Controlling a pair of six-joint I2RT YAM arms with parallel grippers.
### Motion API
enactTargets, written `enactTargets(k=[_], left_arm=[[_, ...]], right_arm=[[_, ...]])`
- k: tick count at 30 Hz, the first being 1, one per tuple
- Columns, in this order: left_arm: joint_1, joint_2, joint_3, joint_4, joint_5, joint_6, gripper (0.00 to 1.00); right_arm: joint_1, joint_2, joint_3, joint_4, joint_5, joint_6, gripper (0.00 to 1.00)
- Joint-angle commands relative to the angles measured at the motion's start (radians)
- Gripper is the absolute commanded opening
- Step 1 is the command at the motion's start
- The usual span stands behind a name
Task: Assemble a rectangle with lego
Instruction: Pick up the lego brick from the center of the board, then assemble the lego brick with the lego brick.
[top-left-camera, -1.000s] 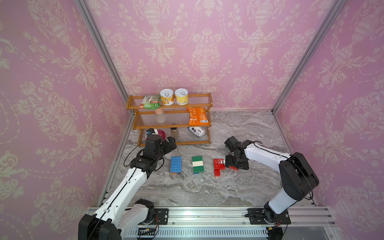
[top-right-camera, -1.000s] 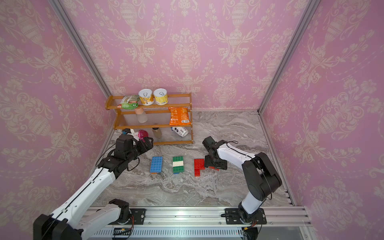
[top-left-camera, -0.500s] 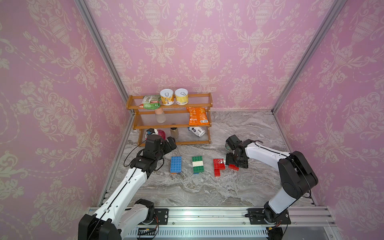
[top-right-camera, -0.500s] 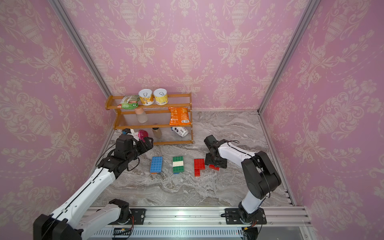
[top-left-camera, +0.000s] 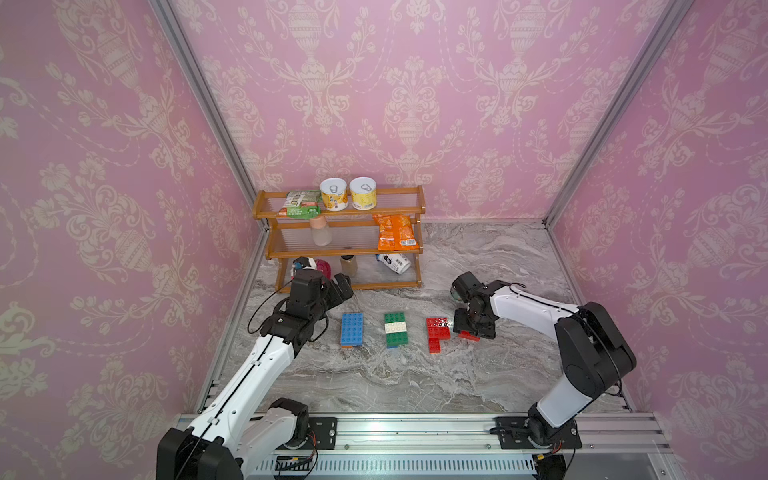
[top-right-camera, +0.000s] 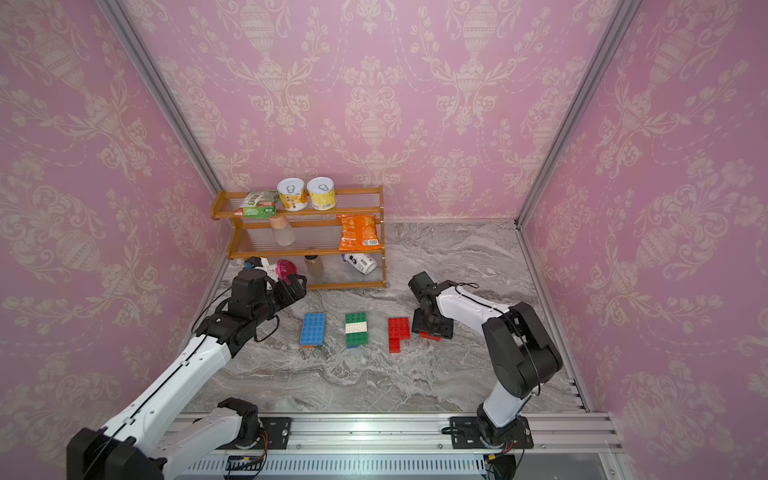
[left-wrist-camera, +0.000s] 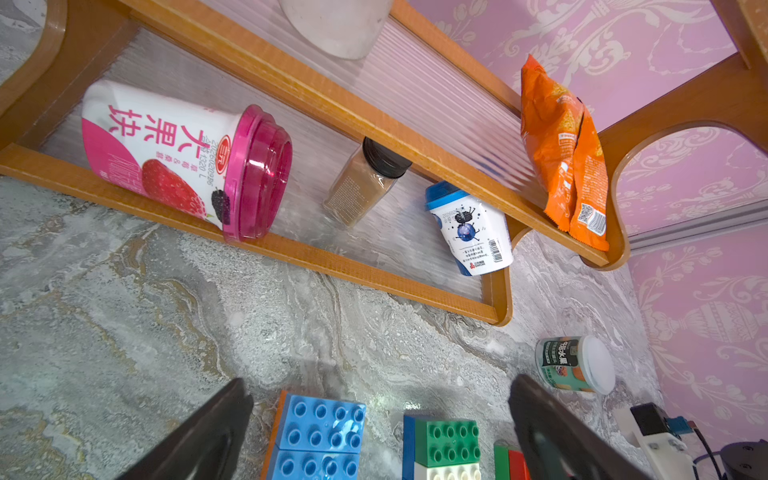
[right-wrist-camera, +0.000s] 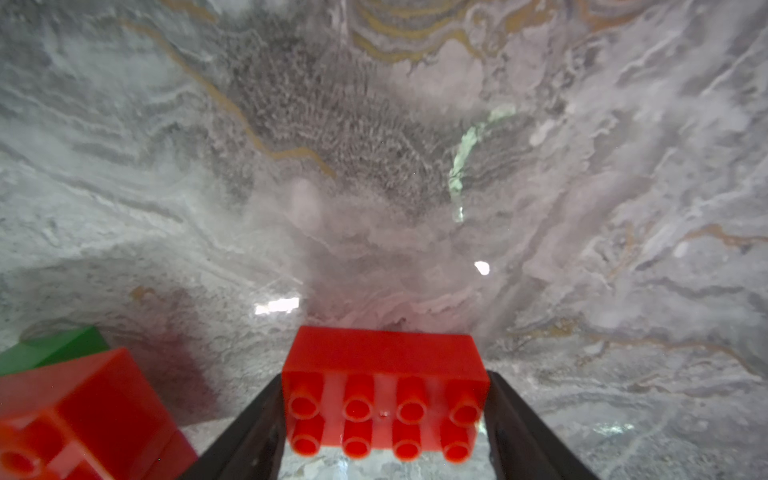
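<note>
Pinching red brick (right-wrist-camera: 384, 353) at both ends: right hand (right-wrist-camera: 384, 380). Left hand (left-wrist-camera: 380, 395) spread wide, well apart from brick.

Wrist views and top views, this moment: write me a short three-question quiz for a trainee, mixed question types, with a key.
1. True or false: the left gripper is shut.
2. Between the fingers of the right gripper sits: A a green brick; B a loose red brick; C a can.
3. In a top view, what shape is the red assembly?
Key: 1 false, it is open; 2 B; 3 an L, not yet a rectangle.
</note>
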Motion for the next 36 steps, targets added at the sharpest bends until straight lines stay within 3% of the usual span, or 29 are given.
enactTargets(k=[1,12,22,30,36], left_arm=[[-0.008,0.006,0.007,-0.011,-0.013,0.011,0.99],[-0.007,-0.002,0.009,-0.013,-0.012,0.013,0.99],[-0.008,-0.005,0.009,-0.016,-0.024,0.018,0.99],[-0.007,0.003,0.011,-0.012,-0.024,0.022,0.99],[-0.008,0.009,0.009,-0.011,-0.020,0.019,0.99]], right_arm=[[-0.006,-0.019,-0.016,-0.004,-0.005,0.020,0.63],[0.012,-0.160,-0.018,-0.047,-0.005,0.018,0.47],[0.225,-0.276,0.013,-0.137,0.064,0.116,0.47],[0.372,-0.200,0.005,-0.064,0.050,0.179,0.46],[0.399,-0.097,0.050,-0.027,0.037,0.151,0.45]])
